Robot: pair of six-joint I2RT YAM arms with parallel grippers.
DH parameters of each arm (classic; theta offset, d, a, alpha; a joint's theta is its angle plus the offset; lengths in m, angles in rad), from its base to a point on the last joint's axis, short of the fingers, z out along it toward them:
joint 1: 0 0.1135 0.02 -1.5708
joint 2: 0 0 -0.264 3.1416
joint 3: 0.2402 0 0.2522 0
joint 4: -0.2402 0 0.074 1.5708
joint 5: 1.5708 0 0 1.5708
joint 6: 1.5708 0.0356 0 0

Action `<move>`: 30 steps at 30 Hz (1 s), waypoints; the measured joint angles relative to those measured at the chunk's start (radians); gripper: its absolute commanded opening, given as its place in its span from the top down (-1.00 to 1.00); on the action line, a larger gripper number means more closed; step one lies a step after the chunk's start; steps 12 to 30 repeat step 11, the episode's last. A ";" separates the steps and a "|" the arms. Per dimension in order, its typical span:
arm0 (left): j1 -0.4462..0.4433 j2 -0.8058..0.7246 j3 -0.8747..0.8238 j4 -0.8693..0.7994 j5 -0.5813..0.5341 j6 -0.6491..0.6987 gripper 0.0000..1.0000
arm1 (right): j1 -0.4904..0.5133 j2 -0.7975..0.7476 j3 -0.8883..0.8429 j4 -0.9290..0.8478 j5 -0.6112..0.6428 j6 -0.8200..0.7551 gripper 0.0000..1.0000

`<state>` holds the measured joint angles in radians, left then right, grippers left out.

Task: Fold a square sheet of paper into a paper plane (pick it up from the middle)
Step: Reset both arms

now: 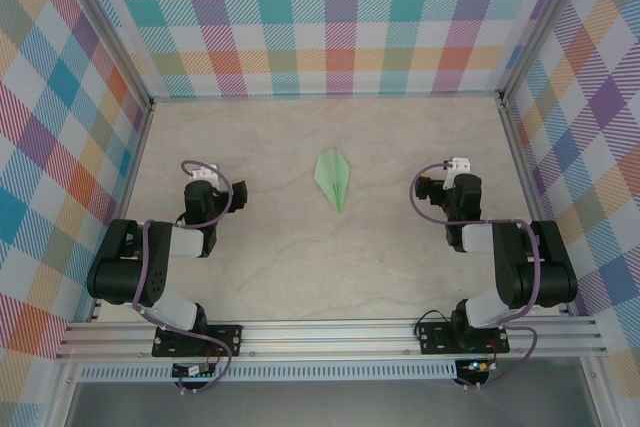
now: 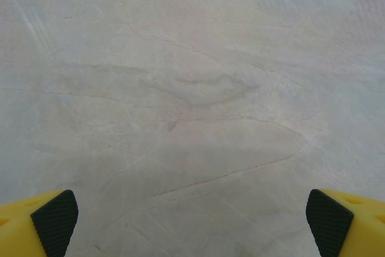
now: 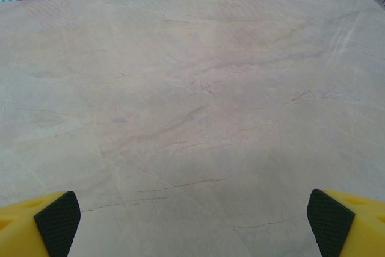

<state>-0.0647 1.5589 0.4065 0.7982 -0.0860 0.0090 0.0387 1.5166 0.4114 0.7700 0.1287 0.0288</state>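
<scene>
The paper plane [image 1: 333, 179] is thin, pale green paper folded into a slim, leaf-like dart with a centre crease. It lies flat in the middle of the table [image 1: 270, 267], a matte beige surface with faint veins, between the two arms. Its long axis runs near to far, with the sharper tip toward the near edge. The left gripper [image 2: 191, 206] and right gripper [image 3: 191, 206] each have yellow fingers with black knurled pads [image 2: 57, 221] spread wide apart, and nothing is held between them.

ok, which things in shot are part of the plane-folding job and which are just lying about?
Job:
- paper plane, already folded, mid-table
- left fingers, open
- right fingers, open

Not the job, just fixtures:
- table
- checked walls
- metal rail at the near edge
</scene>
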 measured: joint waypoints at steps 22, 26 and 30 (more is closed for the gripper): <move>0.000 0.002 0.004 -0.014 0.018 0.011 -1.00 | 0.000 0.000 0.000 0.001 -0.002 0.000 -1.00; 0.000 0.002 0.004 -0.014 0.018 0.011 -1.00 | 0.000 0.000 0.000 0.001 -0.002 0.000 -1.00; 0.000 0.002 0.004 -0.014 0.018 0.011 -1.00 | 0.000 0.000 0.000 0.001 -0.002 0.000 -1.00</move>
